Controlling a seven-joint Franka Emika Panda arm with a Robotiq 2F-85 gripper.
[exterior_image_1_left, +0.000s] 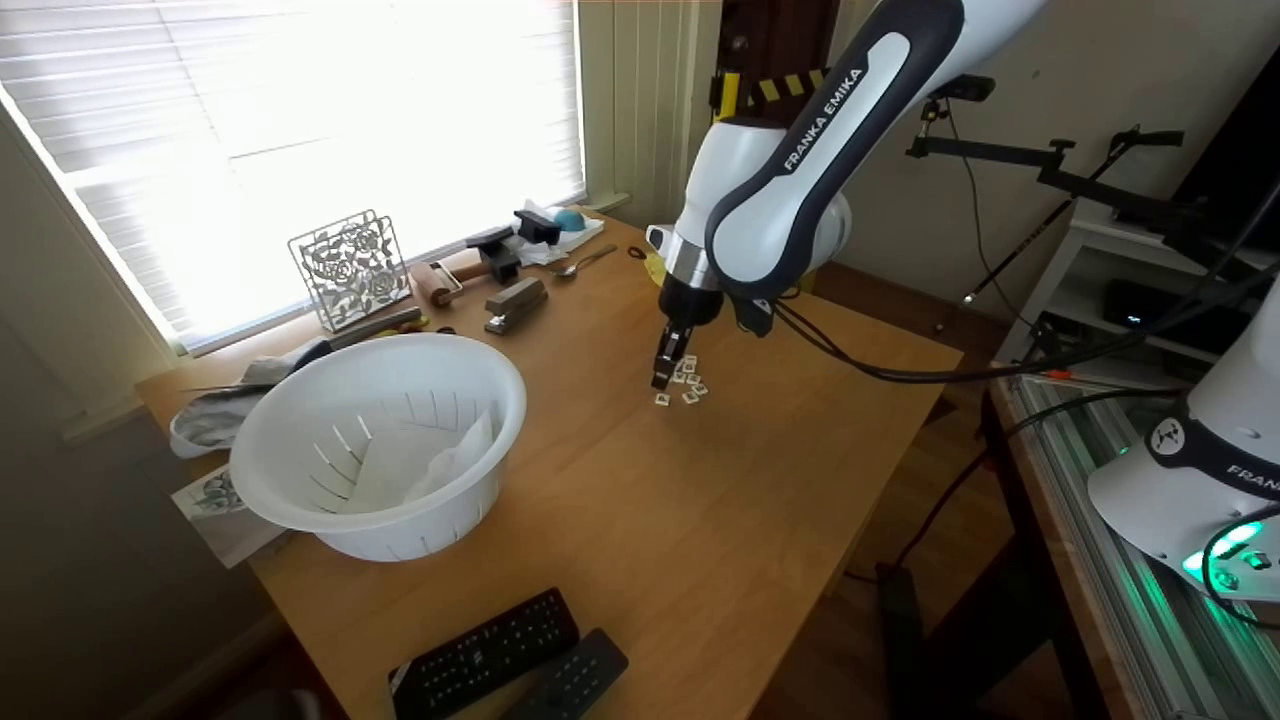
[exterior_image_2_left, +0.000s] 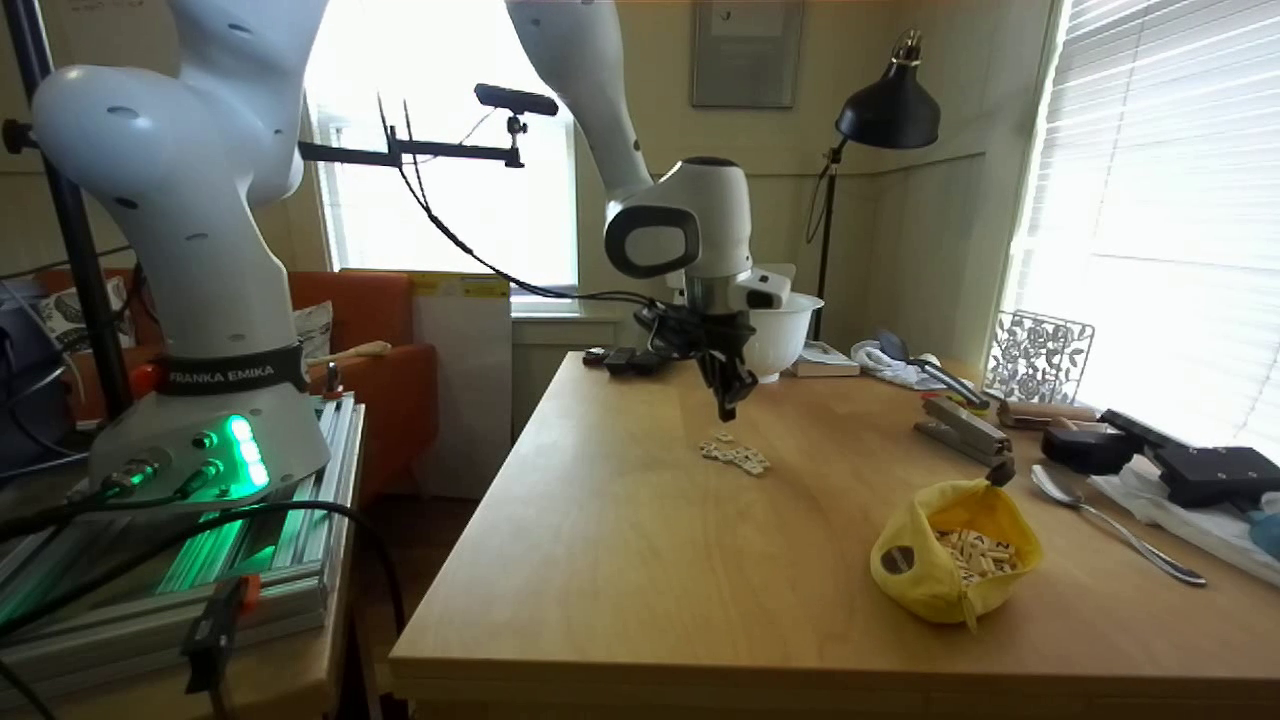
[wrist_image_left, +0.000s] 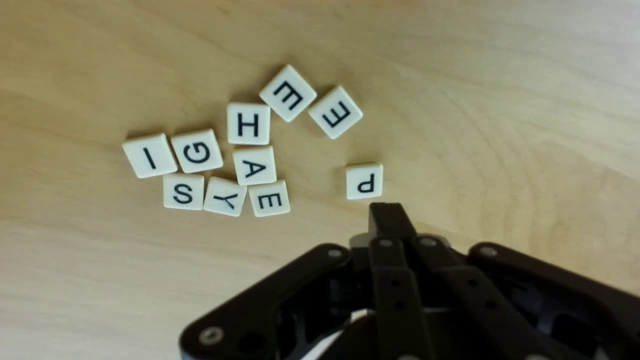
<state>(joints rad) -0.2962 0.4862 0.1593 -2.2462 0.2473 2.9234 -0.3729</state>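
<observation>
The pincer (wrist_image_left: 392, 218) is hovering closed, seemingly empty; tile P (wrist_image_left: 364, 181) is lying on the counter (wrist_image_left: 475, 125) near its tip. Neat work is probably needing a square approach, sparing the other tiles (wrist_image_left: 247, 132).

The light-brown wooden table (exterior_image_1_left: 760, 480) carries letter tiles (wrist_image_left: 254, 166), face up in a loose cluster (the P tile (wrist_image_left: 364, 182) sits apart from the rest). A white slotted bowl (exterior_image_1_left: 410, 530) stands well apart from them, two black remotes (exterior_image_1_left: 490, 650) lie beside each other near one end, a yellow pouch (exterior_image_2_left: 930, 595) rests by the opposite end, and a stapler (exterior_image_1_left: 516, 304) and a spoon (exterior_image_2_left: 1060, 488) lie toward one side
</observation>
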